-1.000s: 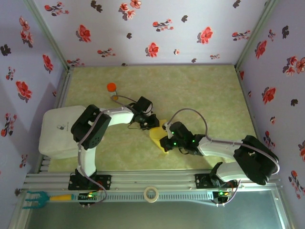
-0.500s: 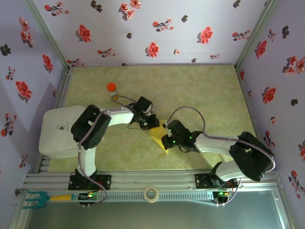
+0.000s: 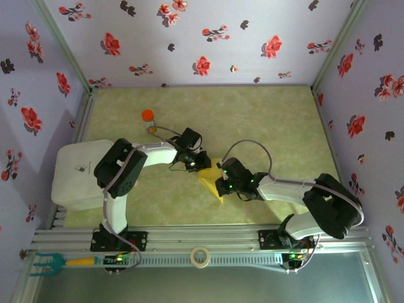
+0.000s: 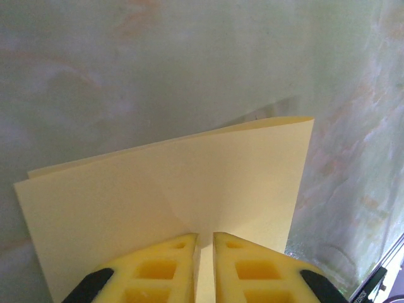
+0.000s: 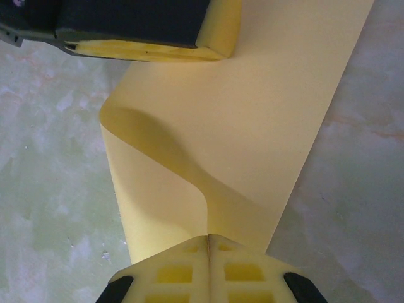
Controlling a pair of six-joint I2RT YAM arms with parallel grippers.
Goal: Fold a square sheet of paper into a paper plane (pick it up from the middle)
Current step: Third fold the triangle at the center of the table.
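Since a second ago the right gripper (image 5: 209, 245) has edged toward 1 o'clock, narrowing the yellow sheet of paper (image 3: 209, 186) at the middle of the table (image 3: 265, 120). Its fingers are clenched on a curled-over edge, while the left gripper (image 4: 205, 243) pinches the two-layer fold. From the paper, an orange-capped bottle (image 3: 148, 115) stands at 11 o'clock and a white box (image 3: 79, 173) lies at 9.

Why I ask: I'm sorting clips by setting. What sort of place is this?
Probably a robot test booth: flower-patterned walls box in a marbled tabletop, and a left arm and right arm stand bolted to a metal rail.
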